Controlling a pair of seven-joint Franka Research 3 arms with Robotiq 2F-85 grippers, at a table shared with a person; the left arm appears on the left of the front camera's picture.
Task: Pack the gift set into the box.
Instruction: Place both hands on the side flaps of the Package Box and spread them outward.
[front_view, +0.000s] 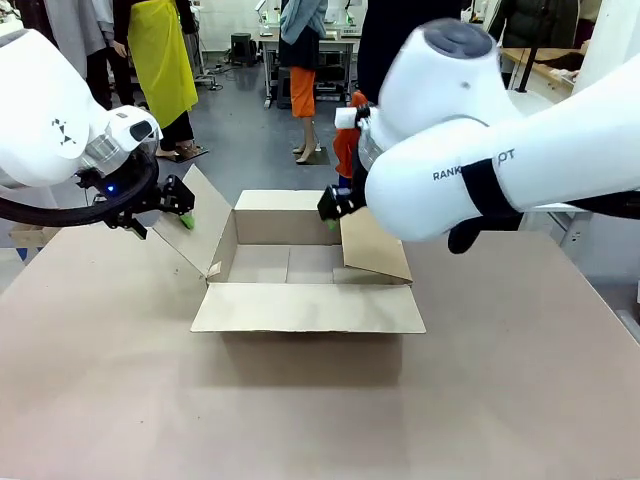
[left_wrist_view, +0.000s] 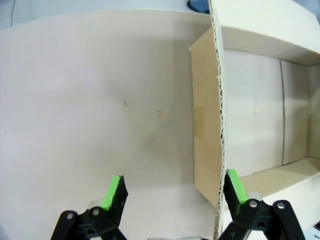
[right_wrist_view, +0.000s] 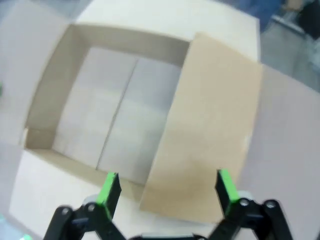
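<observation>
- Front view: the box (front_view: 300, 308) sits open and empty mid-surface (front_view: 500, 380).
- Left gripper (front_view: 180, 208) is spread wide astride the left flap (front_view: 195, 225); right gripper (front_view: 333, 207) hangs released above the right flap (front_view: 375, 250).
- Risk: either flap could spring inward and block the gift set.

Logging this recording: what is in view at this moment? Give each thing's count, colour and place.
box: one, brown cardboard, middle of the table, flaps open, nothing inside.
table: one, pale brown, under the box.
left gripper: one, black with green pads, open, at the edge of the box's left flap.
right gripper: one, black with green pads, open, over the box's right flap.
</observation>
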